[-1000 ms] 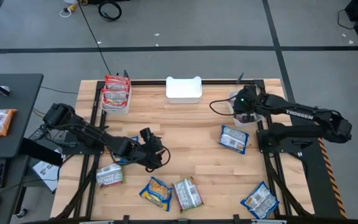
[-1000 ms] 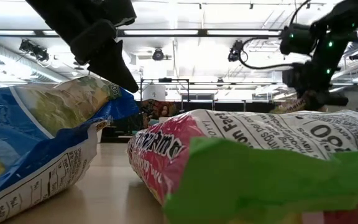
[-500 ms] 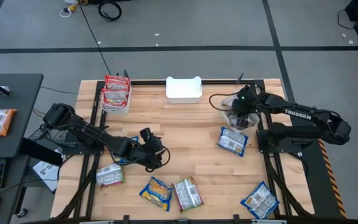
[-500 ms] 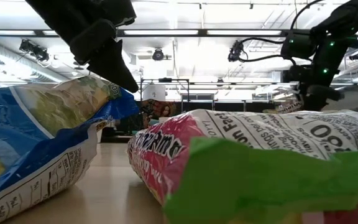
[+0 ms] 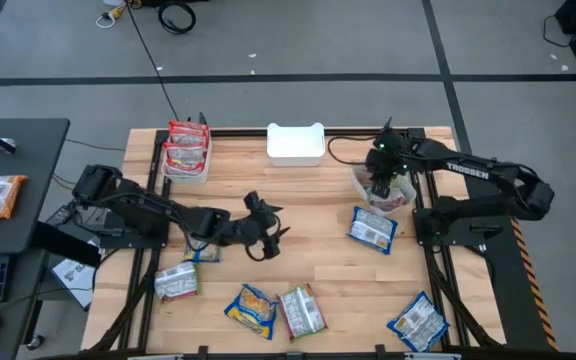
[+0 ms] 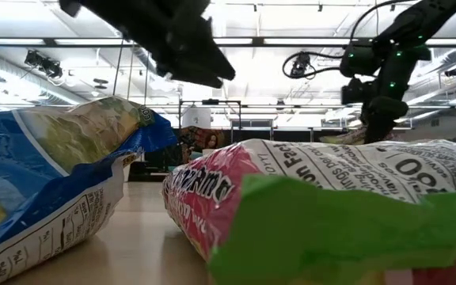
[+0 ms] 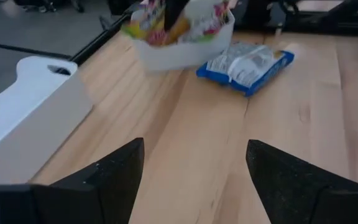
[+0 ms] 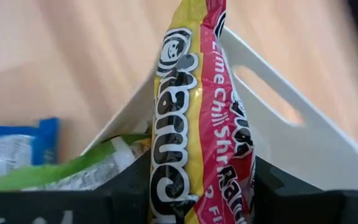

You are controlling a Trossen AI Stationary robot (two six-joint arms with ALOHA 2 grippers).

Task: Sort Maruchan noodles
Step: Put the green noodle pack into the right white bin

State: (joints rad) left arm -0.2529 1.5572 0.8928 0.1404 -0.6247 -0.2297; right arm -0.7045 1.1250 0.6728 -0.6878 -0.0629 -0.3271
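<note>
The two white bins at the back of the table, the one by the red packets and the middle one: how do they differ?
The left bin holds red packets; the middle bin shows only white from above, so no packets are visible there. The left bin stands at the table's corner, the middle bin halfway along the back edge. Both are white, rectangular and untouched by either gripper.

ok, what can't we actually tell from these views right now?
- White bin, high view: contents hidden under the right gripper.
- Packet, right wrist view: lower end cut off behind the fingers.
- Low view: table blocked by close packets.
- Blue packet, high view: mostly under the left arm.
</note>
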